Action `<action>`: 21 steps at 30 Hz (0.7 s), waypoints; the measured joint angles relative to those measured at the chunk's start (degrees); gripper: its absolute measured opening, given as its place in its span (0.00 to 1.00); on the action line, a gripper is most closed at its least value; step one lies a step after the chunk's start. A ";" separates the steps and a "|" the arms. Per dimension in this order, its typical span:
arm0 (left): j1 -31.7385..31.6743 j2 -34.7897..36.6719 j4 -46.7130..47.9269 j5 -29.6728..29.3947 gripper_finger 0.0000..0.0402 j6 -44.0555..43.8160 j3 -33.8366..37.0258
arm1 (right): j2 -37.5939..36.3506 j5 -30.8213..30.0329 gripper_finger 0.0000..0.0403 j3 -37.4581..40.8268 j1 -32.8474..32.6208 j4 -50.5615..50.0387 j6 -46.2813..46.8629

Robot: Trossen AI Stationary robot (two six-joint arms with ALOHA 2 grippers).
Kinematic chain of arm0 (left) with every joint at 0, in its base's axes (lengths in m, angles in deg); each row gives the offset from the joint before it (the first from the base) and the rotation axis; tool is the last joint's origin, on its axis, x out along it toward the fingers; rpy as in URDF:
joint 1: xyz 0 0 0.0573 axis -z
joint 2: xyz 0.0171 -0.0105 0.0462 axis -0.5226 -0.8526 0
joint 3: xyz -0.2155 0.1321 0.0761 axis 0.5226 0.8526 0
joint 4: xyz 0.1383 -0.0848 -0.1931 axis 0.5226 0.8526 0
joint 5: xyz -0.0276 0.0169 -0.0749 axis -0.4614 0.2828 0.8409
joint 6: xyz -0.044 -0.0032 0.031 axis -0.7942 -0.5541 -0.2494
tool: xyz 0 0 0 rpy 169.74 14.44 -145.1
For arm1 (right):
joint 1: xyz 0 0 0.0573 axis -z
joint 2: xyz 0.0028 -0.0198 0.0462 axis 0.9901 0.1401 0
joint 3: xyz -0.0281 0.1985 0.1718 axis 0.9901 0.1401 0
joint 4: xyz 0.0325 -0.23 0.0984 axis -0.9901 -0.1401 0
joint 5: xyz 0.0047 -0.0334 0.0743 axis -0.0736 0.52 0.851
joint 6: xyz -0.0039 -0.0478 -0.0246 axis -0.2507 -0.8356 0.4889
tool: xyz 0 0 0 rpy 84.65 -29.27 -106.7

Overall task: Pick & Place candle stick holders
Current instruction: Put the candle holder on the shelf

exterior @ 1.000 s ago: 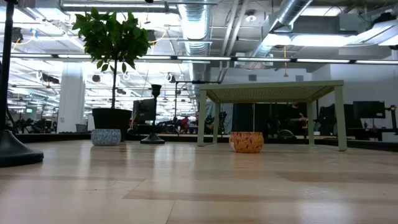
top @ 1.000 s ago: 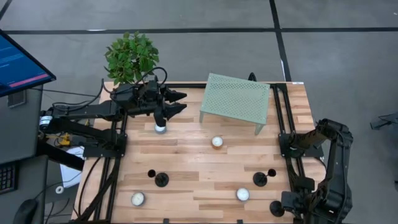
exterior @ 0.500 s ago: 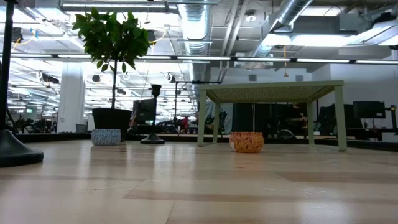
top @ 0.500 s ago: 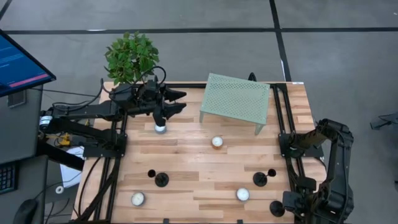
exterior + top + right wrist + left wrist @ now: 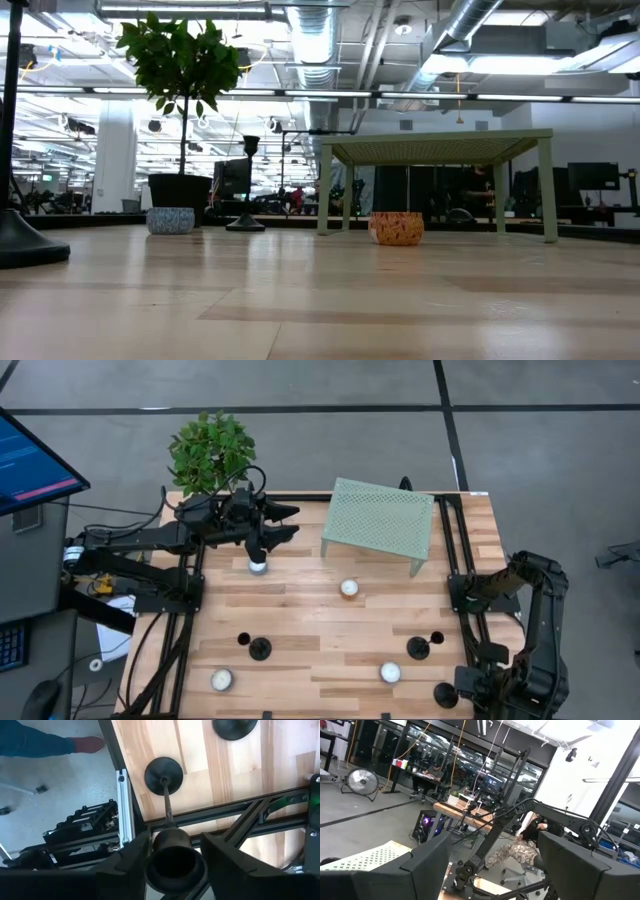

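A black candle stick holder (image 5: 164,795) stands on its round base (image 5: 163,770) at the table's near right corner, and my right gripper (image 5: 175,840) is shut on its cup from above. Two more holders (image 5: 260,649) (image 5: 418,649) stand upright on their bases along the near half of the table. A third (image 5: 247,185) stands far left, below my left gripper (image 5: 288,522). That gripper hangs open above the table and holds nothing. My right gripper has the holder's cup top (image 5: 174,862) between its two fingers, one finger (image 5: 131,862) on each side of it. The fingers point straight down from above. The holder stays upright with its base on the wood.
A green mesh shelf (image 5: 378,518) stands at the far middle and a potted plant (image 5: 210,452) at the far left corner. Tealights (image 5: 348,588) (image 5: 390,672) (image 5: 221,680) lie about the table. Black frame rails (image 5: 225,820) run along the table's edge beside the held holder.
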 joint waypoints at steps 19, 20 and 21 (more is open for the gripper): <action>0.00 0.00 -0.71 -0.20 0.75 0.00 0.00 | -5.35 -0.07 0.30 0.07 2.72 -0.04 2.64; 0.02 0.00 -0.71 -0.20 0.75 0.00 0.00 | -6.15 -0.07 0.30 0.07 2.97 -0.04 2.67; 0.02 0.00 -0.71 -0.20 0.75 0.00 0.00 | -7.06 -0.03 0.30 0.07 3.27 -0.06 2.66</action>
